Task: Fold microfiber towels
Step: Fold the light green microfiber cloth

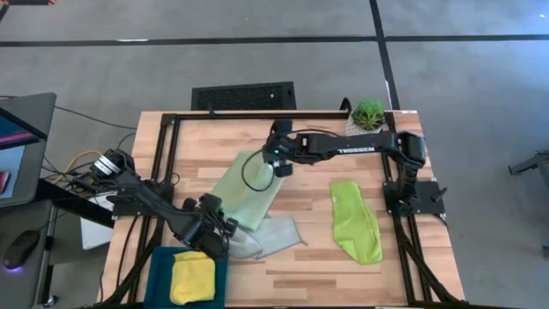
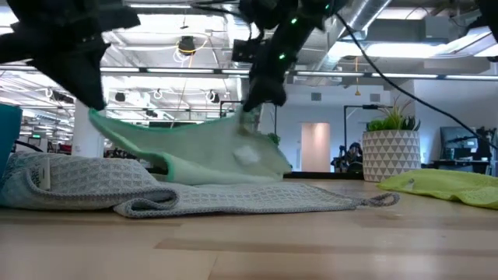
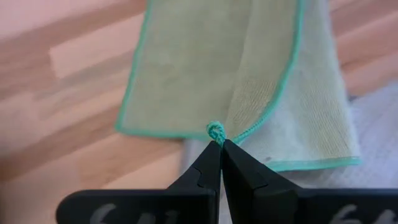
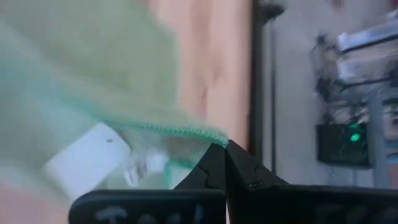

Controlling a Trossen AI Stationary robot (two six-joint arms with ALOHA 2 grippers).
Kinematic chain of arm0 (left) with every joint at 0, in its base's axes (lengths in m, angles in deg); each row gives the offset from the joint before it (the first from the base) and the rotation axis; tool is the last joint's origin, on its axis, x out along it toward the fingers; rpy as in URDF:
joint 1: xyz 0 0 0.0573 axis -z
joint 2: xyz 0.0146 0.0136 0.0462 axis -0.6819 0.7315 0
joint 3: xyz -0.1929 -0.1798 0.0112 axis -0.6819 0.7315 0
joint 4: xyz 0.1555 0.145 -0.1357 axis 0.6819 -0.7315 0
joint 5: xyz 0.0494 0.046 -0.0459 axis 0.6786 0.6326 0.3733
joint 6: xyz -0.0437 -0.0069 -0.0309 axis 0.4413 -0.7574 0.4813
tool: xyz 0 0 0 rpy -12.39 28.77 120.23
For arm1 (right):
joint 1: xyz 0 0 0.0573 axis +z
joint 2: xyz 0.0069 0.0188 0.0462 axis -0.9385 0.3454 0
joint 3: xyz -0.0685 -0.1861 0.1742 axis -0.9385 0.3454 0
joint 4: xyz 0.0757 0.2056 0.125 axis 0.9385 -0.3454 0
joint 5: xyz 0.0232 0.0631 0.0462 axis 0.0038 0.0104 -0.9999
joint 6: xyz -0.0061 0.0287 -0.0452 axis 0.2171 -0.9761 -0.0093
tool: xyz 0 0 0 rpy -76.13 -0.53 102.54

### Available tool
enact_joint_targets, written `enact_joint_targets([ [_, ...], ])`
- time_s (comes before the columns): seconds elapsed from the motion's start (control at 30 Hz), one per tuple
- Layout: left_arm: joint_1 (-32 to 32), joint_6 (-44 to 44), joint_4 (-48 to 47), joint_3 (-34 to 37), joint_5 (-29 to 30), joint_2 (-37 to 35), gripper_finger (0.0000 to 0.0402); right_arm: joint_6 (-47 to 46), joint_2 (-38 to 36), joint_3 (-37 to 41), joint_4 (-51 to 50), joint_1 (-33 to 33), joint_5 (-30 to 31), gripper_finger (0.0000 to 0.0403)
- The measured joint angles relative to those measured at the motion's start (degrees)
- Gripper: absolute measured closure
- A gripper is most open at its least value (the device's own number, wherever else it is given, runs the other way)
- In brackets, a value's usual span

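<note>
Surface: we see a wooden table, grey floor around | Around: potted plant, teal bin holding yellow towel, lime towel, grey towel | Grip: left gripper and right gripper each pinch a corner of the sage towel, lifted mid-table.

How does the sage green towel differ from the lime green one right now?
The sage green towel is pinched at two corners, by the left gripper and the right gripper, and hangs partly lifted; the lime green towel lies untouched. The sage one overlaps the grey-green towel; the lime one lies alone, bunched lengthwise. Both are on the table.
</note>
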Motion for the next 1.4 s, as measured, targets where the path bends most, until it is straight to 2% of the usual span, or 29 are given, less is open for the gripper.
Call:
enact_joint_targets([
  [0.27,-2.54,3.02,-2.57,2.37,-5.24,-0.02,0.0401,5.09,5.62,-0.04,11.20,-2.45,0.00,0.0395],
  [0.4,-4.01,3.55,-2.66,4.15,-5.53,-0.03,0.0401,5.67,6.40,-0.14,14.45,-3.34,0.00,0.0395],
  [0.7,-6.92,3.27,-2.39,6.48,-6.53,-0.03,0.0395,5.70,6.45,0.00,15.44,-4.78,-0.01,0.0374],
  [0.83,-8.00,2.60,-2.40,7.72,-6.96,-0.03,0.0370,5.68,6.45,0.00,15.44,-5.08,-0.01,0.0350],
  [1.0,-9.62,0.74,-2.46,8.29,-6.91,-0.03,0.0321,5.96,6.45,0.00,16.52,-4.99,-0.08,0.0315],
  [1.2,-11.10,-4.33,-2.32,8.29,-6.70,-0.03,0.0262,6.23,6.45,0.00,16.73,-4.67,0.37,0.0242],
  [1.4,-11.20,-4.55,-2.28,8.29,-6.70,-0.03,0.0232,7.60,6.45,-1.15,17.05,-3.46,8.12,0.0172],
])
